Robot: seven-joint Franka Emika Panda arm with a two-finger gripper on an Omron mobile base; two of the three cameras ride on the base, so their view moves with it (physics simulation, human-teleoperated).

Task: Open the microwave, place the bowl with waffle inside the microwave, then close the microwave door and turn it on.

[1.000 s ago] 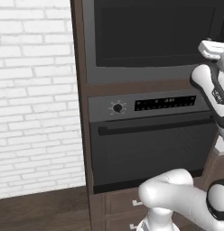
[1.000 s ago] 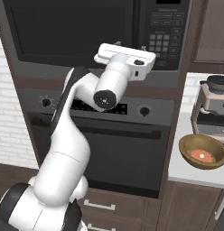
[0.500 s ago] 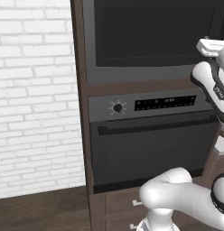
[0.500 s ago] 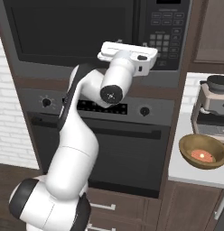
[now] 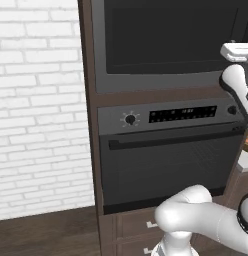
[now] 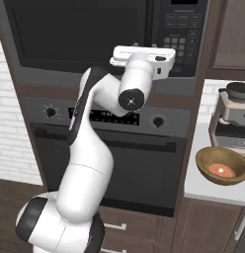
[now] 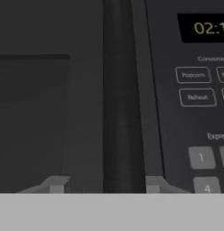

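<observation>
The microwave (image 6: 85, 34) is built in above the oven, and its door (image 5: 171, 35) is closed. In the hand view the door's dark vertical handle (image 7: 123, 94) runs between my gripper (image 7: 105, 184) fingertips. The right fingertip (image 7: 152, 182) sits at the handle's edge and the left one (image 7: 57, 182) stands a gap away, so the gripper is open around the handle. My white hand (image 6: 142, 53) is pressed up to the microwave front, beside its keypad (image 6: 181, 29). The wooden bowl (image 6: 222, 165) with the waffle rests on the counter at the right.
Below the microwave is the oven (image 6: 109, 163), with knobs, a display and a horizontal bar handle. A coffee machine (image 6: 234, 113) stands on the white counter (image 6: 208, 190) behind the bowl. A white brick wall (image 5: 41, 100) is to the left of the cabinet.
My hand has moved a little to the right and closer to the microwave front, and the elbow has swung with it. The base and the bowl have stayed put.
</observation>
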